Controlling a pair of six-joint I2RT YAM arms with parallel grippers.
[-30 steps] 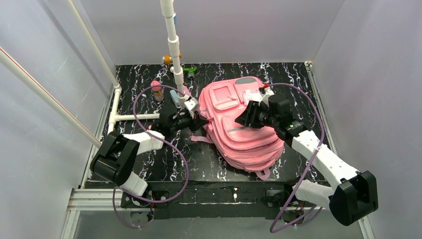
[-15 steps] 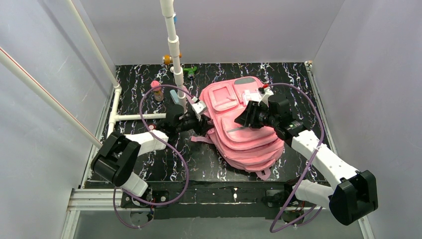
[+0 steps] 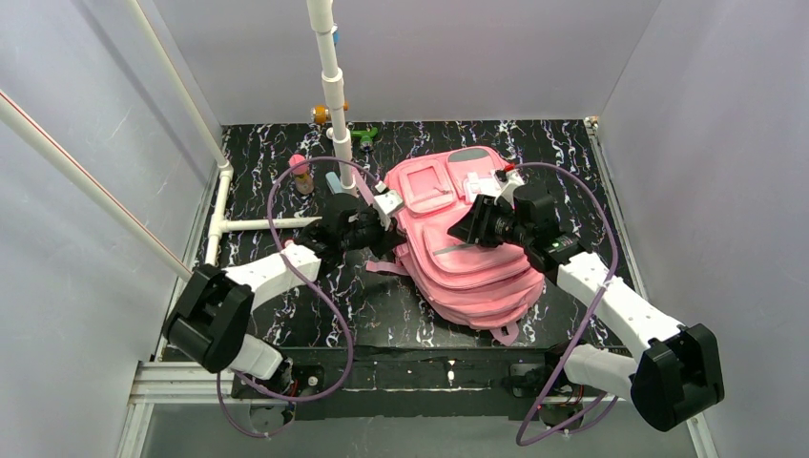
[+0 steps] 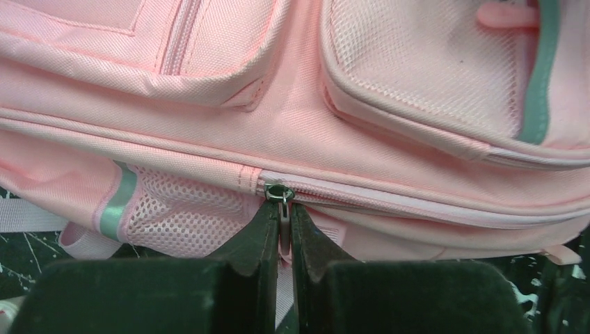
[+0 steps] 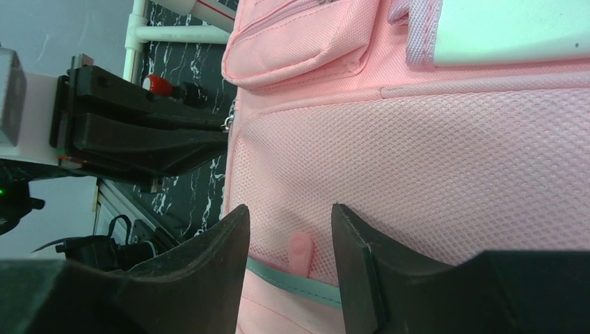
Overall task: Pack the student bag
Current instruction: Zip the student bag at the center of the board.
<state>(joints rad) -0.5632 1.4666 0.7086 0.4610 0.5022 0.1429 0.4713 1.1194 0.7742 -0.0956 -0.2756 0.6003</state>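
We see the student bag (image 3: 458,258) lying flat with its front up on the black marbled table (image 3: 382,310), a little right of the middle, its length running from the far side toward the near edge. The left gripper (image 4: 284,209) is at the bag's left edge, and its two black fingers are pressed together on the small metal zip pull (image 4: 284,221) that hangs from the end of a closed zip along the bag's side. Just left of that grip, in the left wrist view, is a mesh side pocket (image 4: 181,209) with a grey-green stripe. The right gripper (image 5: 289,209) is over the middle of the bag's front, above the mesh front pocket (image 5: 431,174). Its fingers stand apart with nothing clamped between them, and a small pink tab (image 5: 300,252) on the pocket's grey-green trim shows in the gap. We cannot tell whether these fingers touch the fabric. A white patch (image 5: 508,28) sits on the bag's front beyond the mesh. Left of the bag a white pipe post (image 3: 329,76) rises from the table, with a small pink-capped item (image 3: 300,175) and a light blue item (image 3: 333,181) near its foot. An orange item (image 3: 322,114) and a green item (image 3: 363,135) lie by the far edge, well apart from the bag.
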